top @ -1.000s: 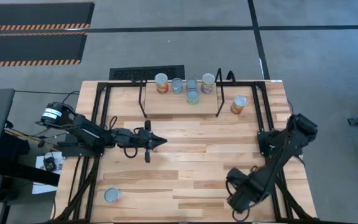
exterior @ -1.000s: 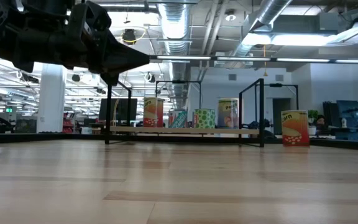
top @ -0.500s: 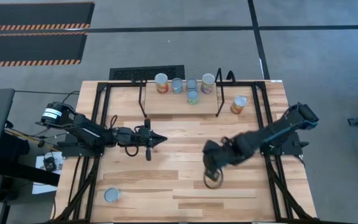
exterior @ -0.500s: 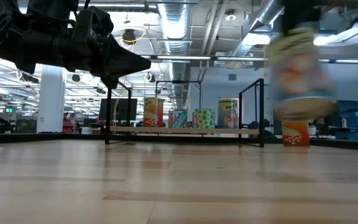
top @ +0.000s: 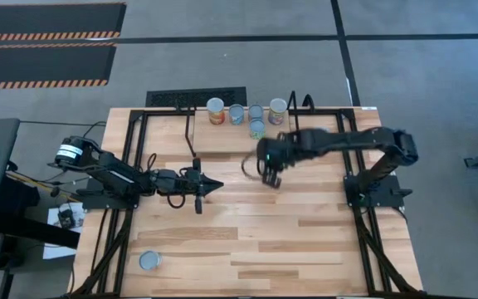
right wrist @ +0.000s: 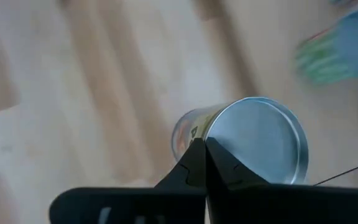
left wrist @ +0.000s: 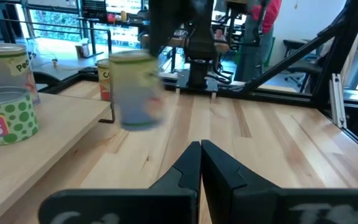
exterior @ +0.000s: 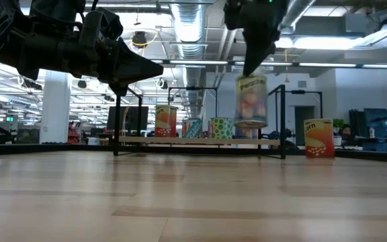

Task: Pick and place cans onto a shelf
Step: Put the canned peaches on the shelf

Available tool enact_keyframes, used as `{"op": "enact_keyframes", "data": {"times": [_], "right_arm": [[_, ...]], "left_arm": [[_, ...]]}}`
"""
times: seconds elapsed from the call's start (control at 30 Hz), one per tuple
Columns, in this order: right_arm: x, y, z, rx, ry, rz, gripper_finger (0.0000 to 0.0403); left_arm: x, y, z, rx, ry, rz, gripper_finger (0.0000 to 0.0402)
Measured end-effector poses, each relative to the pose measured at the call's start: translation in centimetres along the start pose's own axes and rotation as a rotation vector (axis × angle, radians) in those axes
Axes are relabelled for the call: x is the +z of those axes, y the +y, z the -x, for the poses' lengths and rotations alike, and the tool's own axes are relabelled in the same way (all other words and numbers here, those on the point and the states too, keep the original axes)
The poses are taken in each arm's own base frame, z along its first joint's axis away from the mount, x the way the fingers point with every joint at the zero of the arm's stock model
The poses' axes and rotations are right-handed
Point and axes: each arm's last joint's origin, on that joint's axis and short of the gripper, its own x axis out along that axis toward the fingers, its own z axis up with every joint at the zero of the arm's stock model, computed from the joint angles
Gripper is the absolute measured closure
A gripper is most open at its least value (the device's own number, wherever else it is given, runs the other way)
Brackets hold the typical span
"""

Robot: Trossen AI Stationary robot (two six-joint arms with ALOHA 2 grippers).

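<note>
Right gripper (top: 265,172) hangs over the light wooden worktop (top: 305,241) just in front of the shelf, a small black-tube rack with a pale wooden board (top: 222,139). It carries a small cylindrical tin with a silver round top and yellow-orange label (exterior: 250,101); in the low view the tin hangs upright, clear of the worktop, and the fingers appear to pinch it near the top. In the right wrist view the tin's silver lid (right wrist: 260,140) sits just beyond the dark fingers, which look pressed close together there, so the exact grip is hard to read.

Key relation: the shelf board lies just beyond the carried tin, away from the robot, and the tin's long axis is vertical. Judged next move: travel further out, then lower onto the board's free front area.

Four tins (top: 246,115) already stand in a row at the back of the board, with a green-dotted tin (top: 257,129) just in front.

Left gripper (top: 207,188) waits over the worktop's left-middle, fingers pressed together, holding nothing. One silver-topped tin (top: 148,261) stands near the front-left corner, nearer the left arm.
</note>
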Motion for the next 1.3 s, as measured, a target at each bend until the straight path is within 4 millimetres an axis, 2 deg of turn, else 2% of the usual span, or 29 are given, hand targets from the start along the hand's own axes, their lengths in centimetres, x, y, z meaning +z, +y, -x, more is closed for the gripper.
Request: {"op": "enact_keyframes", "data": {"times": [0.23, 0.43, 0.77, 1.07, 1.3], "right_arm": [[1.7, -5.7, -0.5, -0.108, -0.047, 0.099, 0.0395], [1.7, -8.8, -1.7, -0.151, 0.013, 0.134, 0.0396], [1.9, -10.5, -4.9, -0.169, 0.104, 0.146, 0.0396], [1.9, -11.2, -4.6, -0.185, 0.096, 0.127, 0.0395], [1.9, -11.9, -4.6, -0.198, 0.097, 0.1, 0.0372]], "left_arm": [[0.0, 0.0, 0.0, 0.0, 0.0, 0.0, 0.0401], [0.0, 0.0, 0.0, 0.0, 0.001, -0.001, 0.0401], [-0.1, 0.0, 0.0, 0.0, 0.007, -0.003, 0.0401], [-0.1, 0.0, 0.0, 0.0, 0.005, -0.002, 0.0401], [0.0, 0.0, 0.0, 0.0, 0.004, -0.003, 0.0401]]}}
